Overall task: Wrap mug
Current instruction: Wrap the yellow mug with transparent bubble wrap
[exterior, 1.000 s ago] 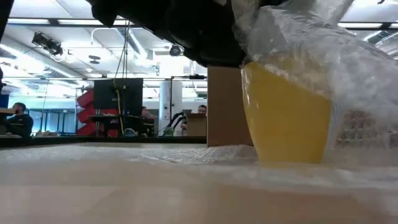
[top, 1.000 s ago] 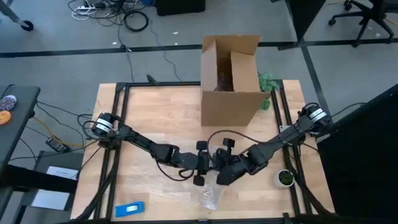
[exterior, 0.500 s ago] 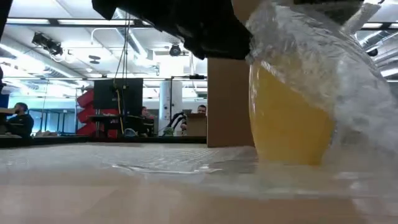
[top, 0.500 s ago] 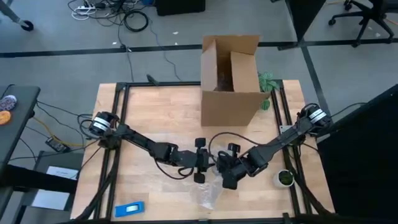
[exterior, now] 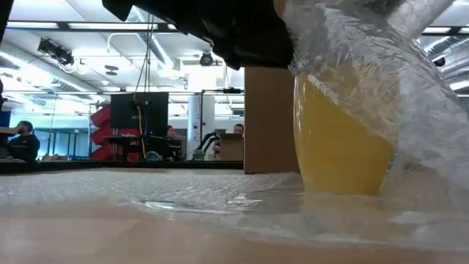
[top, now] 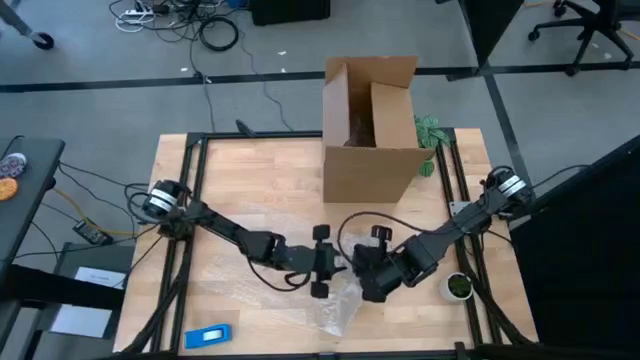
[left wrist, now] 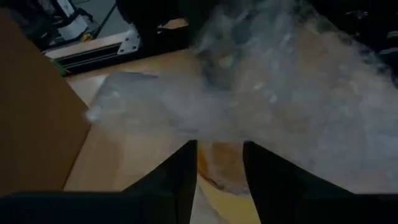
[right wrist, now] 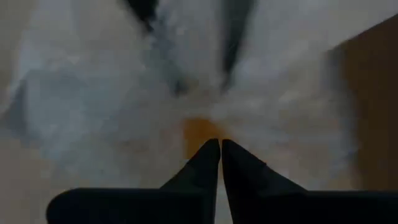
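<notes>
Two dark, near-black jointed arms are seen from above, each built of slim segments with bulkier joints. A silvery-white cylindrical cap is noted at each shoulder joint. A thin black cable is seen looping over the right arm near its wrist. The left gripper [left wrist: 219,186] is shown with two flat matte-black fingers, the right gripper [right wrist: 220,163] with two tapering black fingers.

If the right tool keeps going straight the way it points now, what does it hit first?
Most likely the bubble wrap draped over the mug. In the right wrist view the right tool has its tips nearly together, aimed at the orange patch showing through the wrap, just ahead. Depth is unclear; it may already touch.
</notes>
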Action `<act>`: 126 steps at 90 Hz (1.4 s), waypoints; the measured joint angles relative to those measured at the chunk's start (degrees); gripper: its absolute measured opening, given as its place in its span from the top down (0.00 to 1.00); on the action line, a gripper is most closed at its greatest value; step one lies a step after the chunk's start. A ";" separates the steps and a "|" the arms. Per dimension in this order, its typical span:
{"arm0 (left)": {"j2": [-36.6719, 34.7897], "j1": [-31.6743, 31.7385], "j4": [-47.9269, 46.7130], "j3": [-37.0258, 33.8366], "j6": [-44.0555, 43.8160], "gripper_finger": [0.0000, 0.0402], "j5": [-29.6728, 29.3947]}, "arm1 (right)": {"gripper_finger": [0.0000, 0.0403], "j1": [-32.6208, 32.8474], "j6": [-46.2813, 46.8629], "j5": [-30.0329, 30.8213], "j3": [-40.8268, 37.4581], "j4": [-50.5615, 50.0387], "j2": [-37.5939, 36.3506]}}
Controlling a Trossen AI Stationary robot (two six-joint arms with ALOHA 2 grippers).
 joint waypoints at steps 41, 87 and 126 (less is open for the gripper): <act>0.00 -0.43 -0.34 0.04 0.52 0.71 0.30 | 1.00 -5.52 -9.76 -5.94 -2.12 7.27 0.28; -0.76 -0.18 -1.78 0.09 2.77 0.71 -5.31 | 1.00 0.27 1.79 -7.37 -2.14 7.12 5.66; -6.23 -3.17 -7.05 -0.10 3.03 0.71 -2.76 | 1.00 -4.26 1.50 -13.83 -2.19 6.16 10.46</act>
